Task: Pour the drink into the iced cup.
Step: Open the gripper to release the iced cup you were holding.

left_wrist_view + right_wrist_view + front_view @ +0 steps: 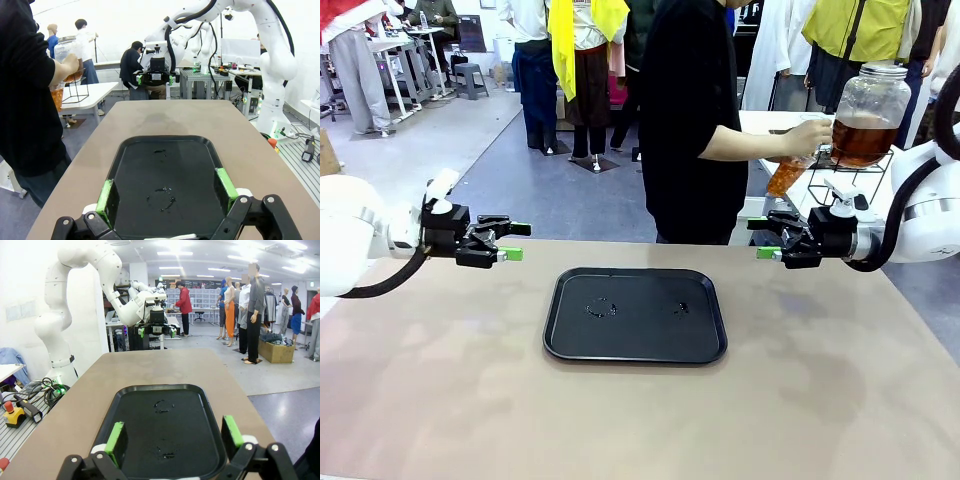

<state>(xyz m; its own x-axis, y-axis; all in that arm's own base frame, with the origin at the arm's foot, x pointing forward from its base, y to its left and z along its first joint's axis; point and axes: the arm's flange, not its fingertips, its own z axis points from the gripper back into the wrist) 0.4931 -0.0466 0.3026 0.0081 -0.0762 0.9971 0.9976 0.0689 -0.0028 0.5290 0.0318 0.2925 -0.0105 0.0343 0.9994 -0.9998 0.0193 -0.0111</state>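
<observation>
We held our left gripper level over the worktop's left side, jaws open and empty. The black tray lay between both grippers. Our right gripper mirrored it, jaws open. Behind it, well apart, the person's hand held a cup at the drink jar.

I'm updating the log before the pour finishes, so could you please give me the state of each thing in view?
Left gripper: jaws open, empty, beside the tray.
Right gripper: jaws open, empty, beside the tray.
Tray: flat on the table, bare apart from faint wet rings.
Dispenser jar: upright on a wire stand, lidded, partly full of drink.
Cup: tilted in the person's hand by the jar, holding amber liquid.
</observation>
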